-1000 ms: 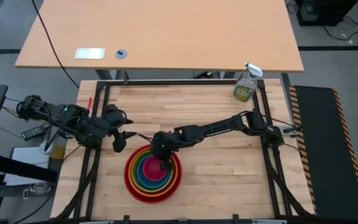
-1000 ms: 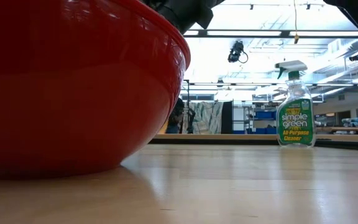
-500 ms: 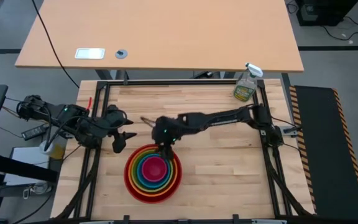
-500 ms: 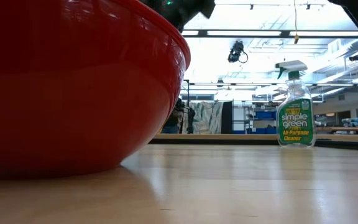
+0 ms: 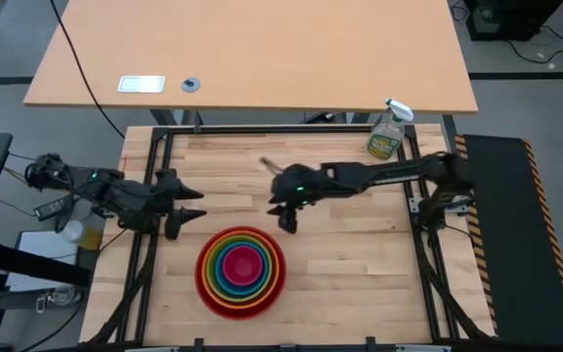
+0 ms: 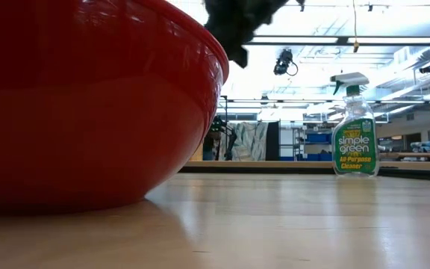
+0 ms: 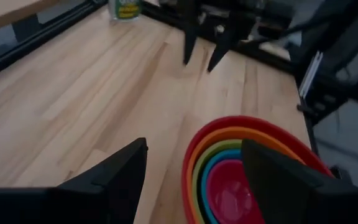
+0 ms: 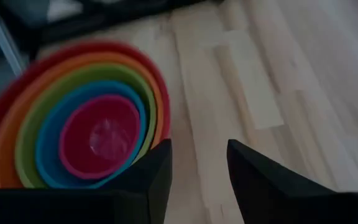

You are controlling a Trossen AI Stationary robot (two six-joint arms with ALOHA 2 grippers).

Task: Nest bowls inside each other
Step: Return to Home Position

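Observation:
The bowls [image 5: 240, 272] stand nested in one stack on the table's near middle: red outermost, then orange, lime green and blue, with pink [image 8: 98, 135] innermost. The red bowl [image 6: 88, 97] rests on the wood by its base. My right gripper [image 5: 283, 217] hangs open above the table, just beyond the stack's far right rim, with nothing between its fingers [image 8: 148, 180]. My left gripper [image 5: 195, 203] stands open at the table's left, to the far left of the stack. In the left wrist view the bowls [image 7: 229, 180] lie between and beyond its fingers, untouched.
A clear spray bottle [image 5: 387, 135] with a green label [image 6: 355, 153] stands at the table's far right corner. A black frame rail [image 5: 154, 196] runs around the table. Bare wood lies right of and beyond the stack.
My right gripper has risen out of the stack, where it stood over the pink bowl, and has drawn away toward the table's far right. The bowls have stayed nested in place. My left gripper has pulled back a little toward the left edge.

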